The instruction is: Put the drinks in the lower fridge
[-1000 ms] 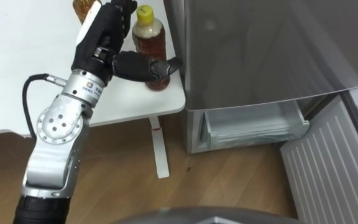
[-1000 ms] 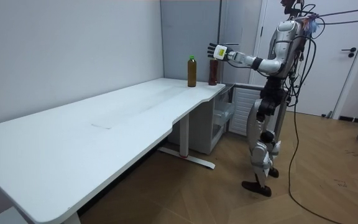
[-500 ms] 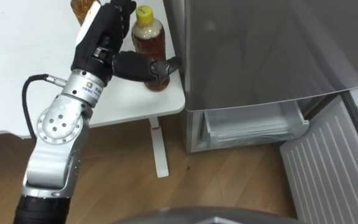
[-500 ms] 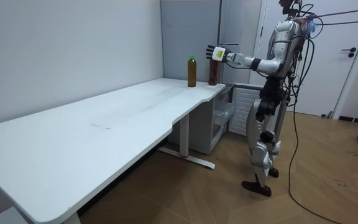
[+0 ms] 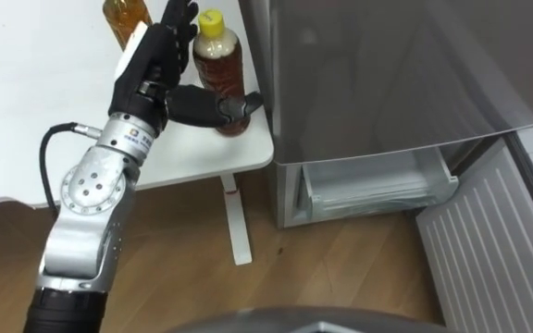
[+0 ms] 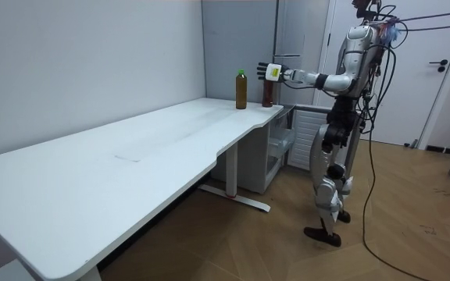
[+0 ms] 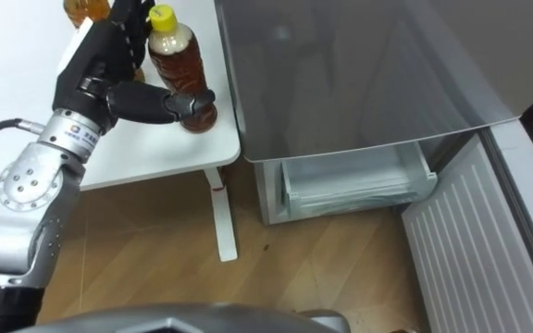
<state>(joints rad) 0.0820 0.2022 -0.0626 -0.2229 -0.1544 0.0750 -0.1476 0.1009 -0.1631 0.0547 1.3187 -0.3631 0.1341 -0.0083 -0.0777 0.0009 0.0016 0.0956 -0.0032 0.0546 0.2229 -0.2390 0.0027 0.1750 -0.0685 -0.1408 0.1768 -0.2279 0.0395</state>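
- Two drink bottles counted, both upright on the white desk (image 5: 35, 111), at its corner next to the fridge.
- First: yellow-capped bottle (image 5: 222, 67) of brown drink, top centre of the left eye view, close to the desk's edge and just beside the fridge wall.
- Second: green-capped bottle (image 6: 241, 90), seen by its cap colour in the room view; cut off at the top edge in the eye views, left of the first and behind the hand.
- One left hand (image 5: 153, 63), upper left of the frame, fingers straight and spread upward on the left side of the yellow-capped bottle; thumb (image 5: 213, 106) stretched out across the front of that bottle's lower part. Not closed round it; contact hard to judge.
- One grey fridge (image 5: 387, 74), filling the upper right.
- One lower compartment open beneath it, with a translucent drawer (image 5: 378, 185) at centre right; contents hard to make out through the plastic, both bottles outside it.
- One open lower door (image 5: 489, 240), ribbed white inner face, lower right corner.
- In the room view: standing at the desk's far end by the fridge, left arm held out level toward the bottles.
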